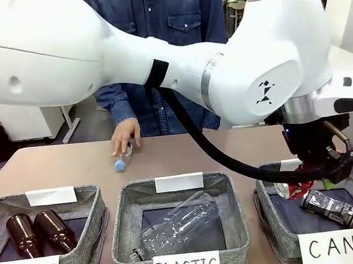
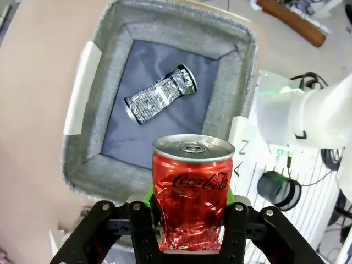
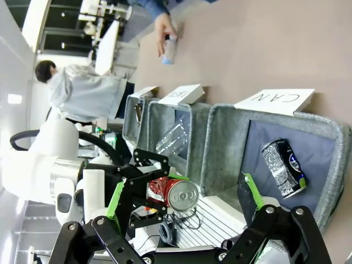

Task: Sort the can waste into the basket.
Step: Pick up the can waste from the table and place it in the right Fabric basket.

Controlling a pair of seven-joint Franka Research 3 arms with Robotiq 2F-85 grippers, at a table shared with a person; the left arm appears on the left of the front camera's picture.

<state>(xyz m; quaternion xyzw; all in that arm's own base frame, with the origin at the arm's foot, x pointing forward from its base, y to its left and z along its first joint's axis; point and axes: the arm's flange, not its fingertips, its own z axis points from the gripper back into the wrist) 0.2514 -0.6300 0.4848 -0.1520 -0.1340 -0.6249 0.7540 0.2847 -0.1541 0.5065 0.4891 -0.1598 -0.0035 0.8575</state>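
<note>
My left arm reaches across to the table's right side, and its gripper (image 1: 306,180) is shut on a crushed red can (image 1: 295,188) with a silver end. The left wrist view has this red can (image 2: 192,190) upright between the green pads, above the near wall of the grey basket (image 2: 165,25). A dark can with a silver-black pattern (image 2: 160,94) lies on the basket's dark bottom (image 1: 329,207). A white card reading "CAN" (image 1: 333,248) fronts the basket. My right gripper (image 3: 181,187) is open, looking at the red can (image 3: 175,193) and the dark can (image 3: 282,166).
The middle basket marked "PLASTIC" (image 1: 121,235) holds a clear bottle (image 1: 178,225). The left basket marked "BOTTLE" (image 1: 95,229) holds two brown bottles (image 1: 37,233). At the far edge, a person's hand (image 1: 125,135) rests on a small plastic bottle (image 1: 122,159).
</note>
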